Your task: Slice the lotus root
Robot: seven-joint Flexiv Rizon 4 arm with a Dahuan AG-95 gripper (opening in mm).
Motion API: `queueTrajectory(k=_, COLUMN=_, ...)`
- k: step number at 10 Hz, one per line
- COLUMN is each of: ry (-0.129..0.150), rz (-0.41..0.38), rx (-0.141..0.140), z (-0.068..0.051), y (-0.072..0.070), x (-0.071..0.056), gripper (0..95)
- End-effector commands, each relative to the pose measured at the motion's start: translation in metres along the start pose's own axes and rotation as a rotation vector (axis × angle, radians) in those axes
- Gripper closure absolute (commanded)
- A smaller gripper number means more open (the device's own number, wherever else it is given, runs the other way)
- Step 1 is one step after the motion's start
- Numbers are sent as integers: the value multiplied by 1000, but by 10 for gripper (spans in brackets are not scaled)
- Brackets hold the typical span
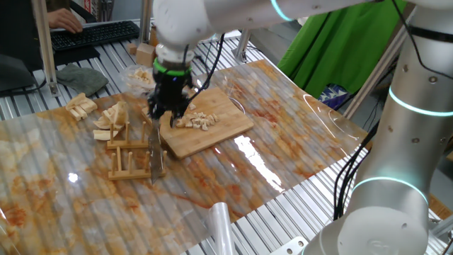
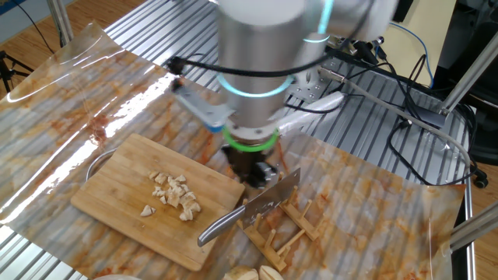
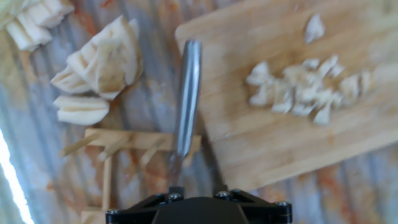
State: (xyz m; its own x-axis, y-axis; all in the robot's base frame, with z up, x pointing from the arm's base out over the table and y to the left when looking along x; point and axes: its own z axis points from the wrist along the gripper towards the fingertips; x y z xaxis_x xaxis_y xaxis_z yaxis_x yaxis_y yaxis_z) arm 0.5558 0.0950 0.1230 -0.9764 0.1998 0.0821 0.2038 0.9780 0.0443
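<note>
The gripper (image 1: 157, 113) had let go of a steel cleaver (image 2: 250, 208), its flat blade in the slatted wooden rack (image 2: 286, 227); cream lotus root (image 2: 175, 194) bits lay clustered on the bamboo board (image 2: 117, 183).

We see the lotus root (image 1: 197, 120) (image 2: 174, 194) (image 3: 301, 90) as a loose cluster of small cream-coloured cut bits lying on the wooden board (image 1: 212, 134) (image 2: 117, 187) (image 3: 261, 143), one bit apart at two o'clock in the hand view.
</note>
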Motion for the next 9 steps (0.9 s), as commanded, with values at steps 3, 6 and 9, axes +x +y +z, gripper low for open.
queueTrajectory(k=3, ry=-11, rz=-83, rx=14, z=-1, y=-21, x=-43, gripper=950)
queueTrajectory(k=6, ry=-10, rz=-124, rx=7, z=4, y=-32, x=-62, gripper=950)
queueTrajectory(k=9, ry=-2, rz=-129, rx=11, z=4, y=-36, x=-67, gripper=760)
